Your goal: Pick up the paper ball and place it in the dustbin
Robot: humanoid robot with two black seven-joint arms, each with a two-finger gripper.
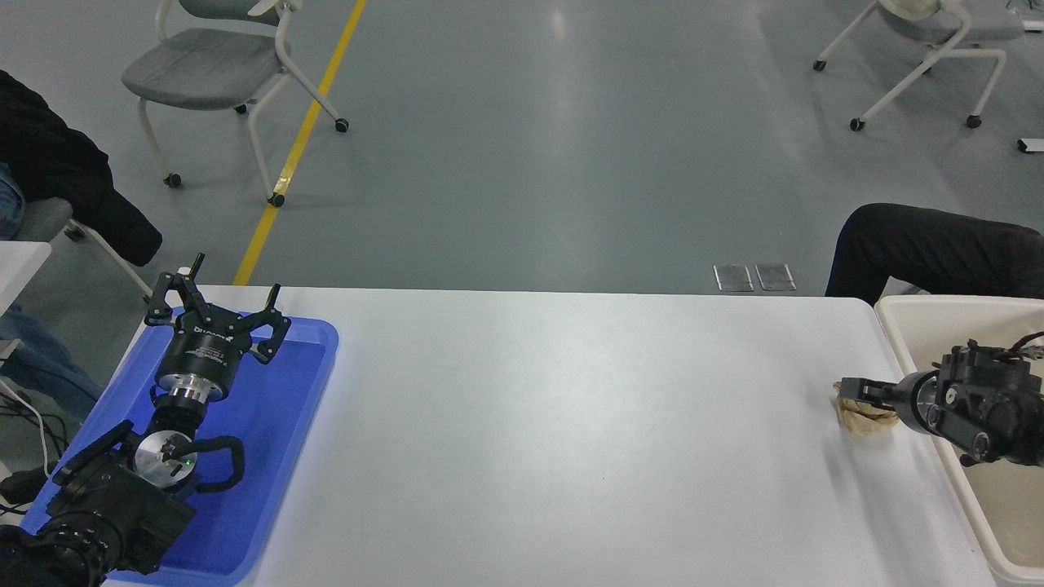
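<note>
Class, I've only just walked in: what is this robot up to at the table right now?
The robot's right gripper reaches in from the right edge and sits over the tan paper ball, which lies on the white table just left of the cream dustbin. Its fingers have not closed on the ball yet. The ball is not in the bin yet. The left gripper is parked open over the blue tray at the lower left. A person's dark-clothed leg shows beyond the table.
</note>
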